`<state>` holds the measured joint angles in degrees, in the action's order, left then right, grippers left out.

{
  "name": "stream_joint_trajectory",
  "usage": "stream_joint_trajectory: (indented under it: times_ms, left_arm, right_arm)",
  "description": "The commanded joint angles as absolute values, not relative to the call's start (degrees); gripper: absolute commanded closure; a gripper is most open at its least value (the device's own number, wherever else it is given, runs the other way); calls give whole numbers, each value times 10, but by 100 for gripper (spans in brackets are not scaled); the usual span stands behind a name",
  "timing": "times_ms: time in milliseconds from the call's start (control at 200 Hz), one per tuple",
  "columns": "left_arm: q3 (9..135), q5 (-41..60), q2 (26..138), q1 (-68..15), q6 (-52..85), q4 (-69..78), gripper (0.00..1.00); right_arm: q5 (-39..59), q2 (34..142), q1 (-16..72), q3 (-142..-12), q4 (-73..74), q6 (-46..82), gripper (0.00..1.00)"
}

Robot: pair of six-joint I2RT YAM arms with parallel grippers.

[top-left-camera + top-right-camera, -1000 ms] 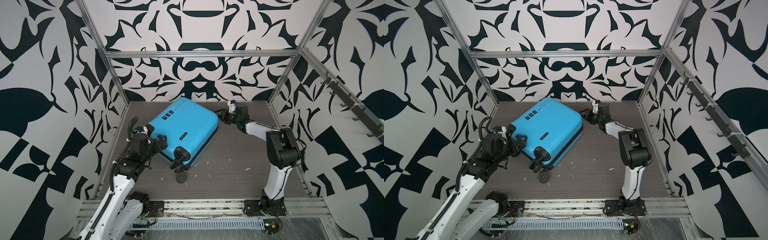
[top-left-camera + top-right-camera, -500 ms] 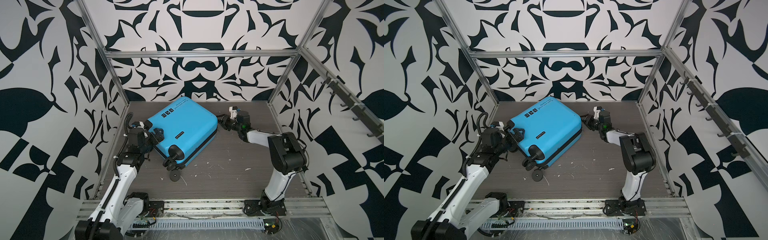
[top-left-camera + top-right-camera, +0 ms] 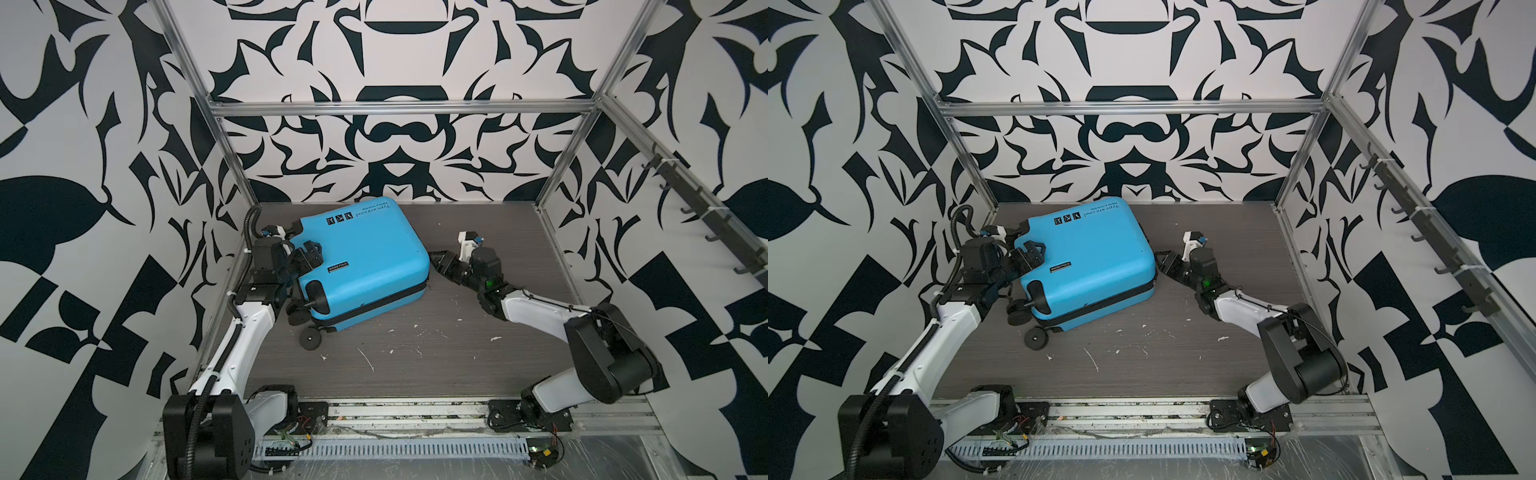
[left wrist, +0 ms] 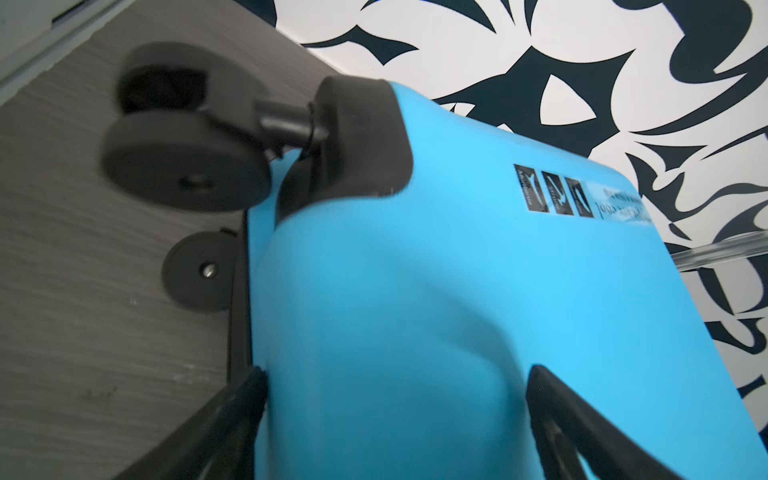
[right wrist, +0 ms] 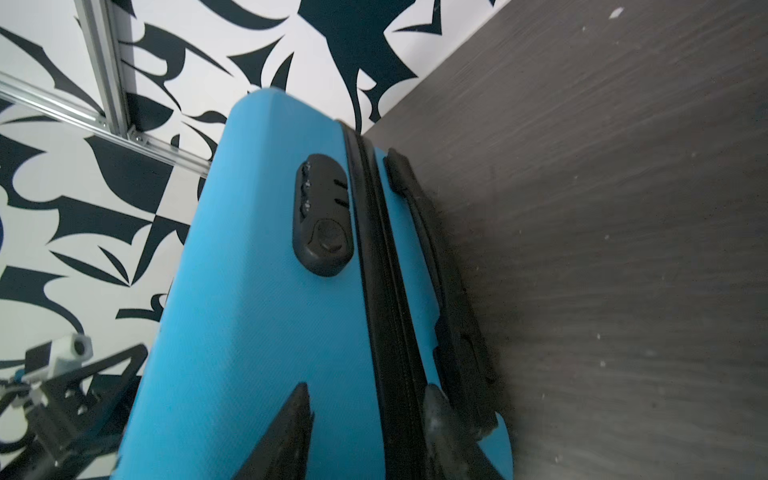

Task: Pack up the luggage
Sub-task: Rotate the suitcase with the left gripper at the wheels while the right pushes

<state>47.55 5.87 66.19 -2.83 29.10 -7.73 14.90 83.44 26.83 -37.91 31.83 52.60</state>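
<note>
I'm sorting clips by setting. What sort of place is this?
Probably a robot lab test cell, not a home: aluminium frame rails and walls printed in black-and-white patterns enclose a dark wood-grain table, where two robot arms mounted on a front rail work on a blue suitcase.

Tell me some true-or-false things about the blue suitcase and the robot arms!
1. The luggage is closed. True.
2. It stands upright on its wheels. False: it lies flat on the table, with the wheels sticking out sideways.
3. The left gripper is at the wheel end. True.
4. The right gripper is carrying a shirt. False: it sits at the black zipper band on the luggage's other end.
</note>
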Motion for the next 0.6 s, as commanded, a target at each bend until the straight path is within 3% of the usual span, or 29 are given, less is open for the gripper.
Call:
stream_joint_trajectory:
  times_ms: [0,295,595]
  left_arm:
    - [500,255,698,-58,269,-60,2]
    - [596,343,835,-60,279,-50,6]
    - [697,355,955,-132,300,-11,8]
  right_arm:
    - [238,784,373,-351,287,485,54]
    - [132,635,402,-302,142,438,52]
    - [38,492,400,-326,-66,352,40]
